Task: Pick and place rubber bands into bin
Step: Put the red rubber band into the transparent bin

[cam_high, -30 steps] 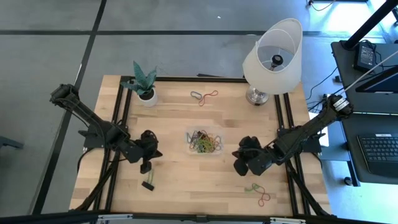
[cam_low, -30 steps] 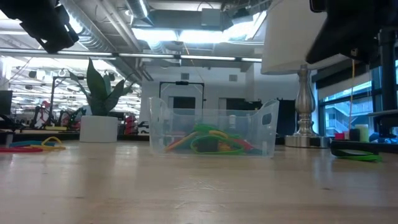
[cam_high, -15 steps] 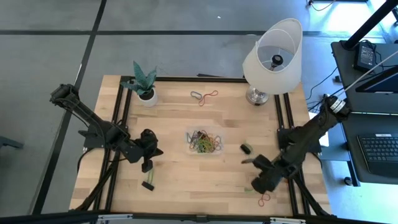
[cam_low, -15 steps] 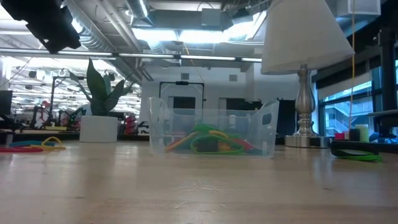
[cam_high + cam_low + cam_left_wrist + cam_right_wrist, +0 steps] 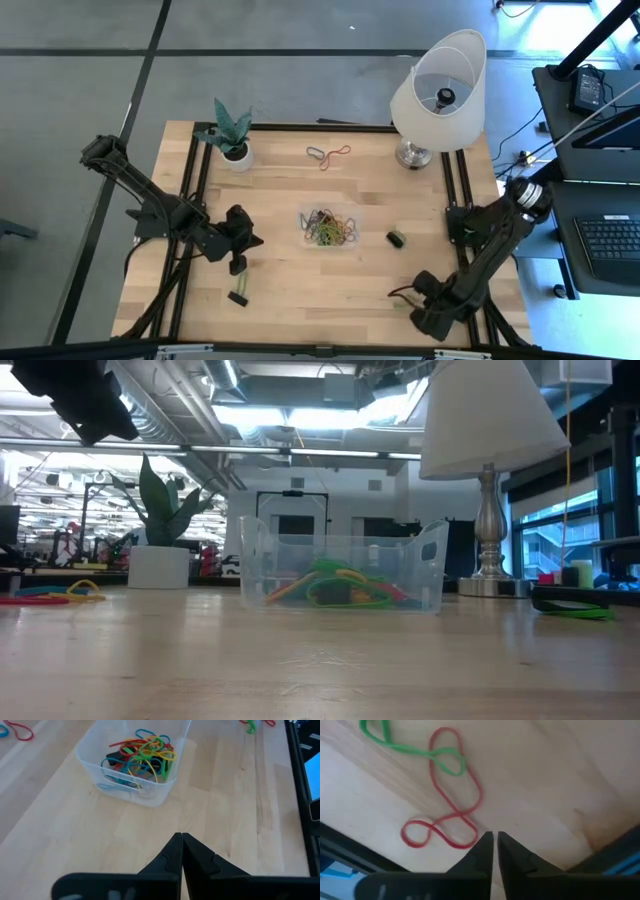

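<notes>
**Right gripper low over two bands at the desk's near right corner**

Your right gripper [image 5: 493,840] sits low over the desk [image 5: 300,280] at its near right corner, seen from above, with its arm folded back along the right rail. Its fingers [image 5: 512,851] stand a narrow slit apart and hold nothing. Just ahead of the tips lie a red band [image 5: 451,815], twisted into loops, and a green band [image 5: 415,749] crossing over it; both lie flat on the wood, untouched.

Your left gripper [image 5: 181,838] is closed with its tips pressed together and empty. It hovers over the left half of the desk, left of the bin [image 5: 327,228], pointing toward it.

The bin stands near the middle of the desk and holds a tangle of bands [image 5: 142,755] in red, green, yellow, blue and black. From desk height you see that pile through the clear wall.

More loose bands [image 5: 328,154] lie at the far edge between the plant [image 5: 230,135] and the lamp [image 5: 437,85]. A small dark object [image 5: 396,238] rests right of the bin, and another dark piece [image 5: 238,297] lies near the front left, below the left gripper in the overhead view; you cannot tell what either is
</notes>
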